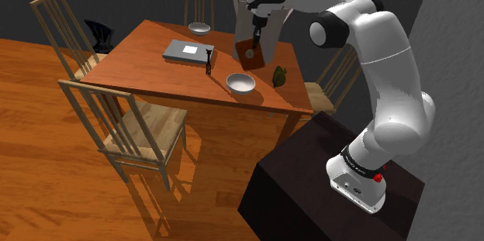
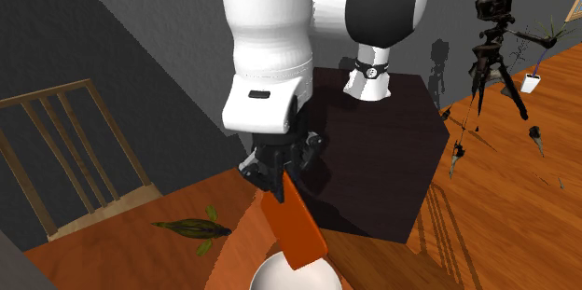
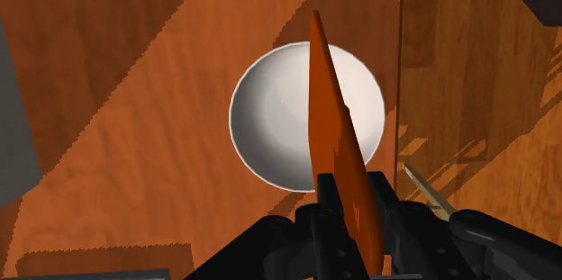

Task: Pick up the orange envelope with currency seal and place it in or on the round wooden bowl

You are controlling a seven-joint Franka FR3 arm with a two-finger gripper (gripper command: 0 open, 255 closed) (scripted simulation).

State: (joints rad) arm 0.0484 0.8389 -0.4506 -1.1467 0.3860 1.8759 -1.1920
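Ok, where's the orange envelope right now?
The orange envelope hangs in the claw over the white bowl at the table's near edge, middle of the shoulder view.

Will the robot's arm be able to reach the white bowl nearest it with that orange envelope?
Probably yes. The jaws clasp the orange envelope, which hangs over the white bowl on the table, and nothing appears to lie between them.
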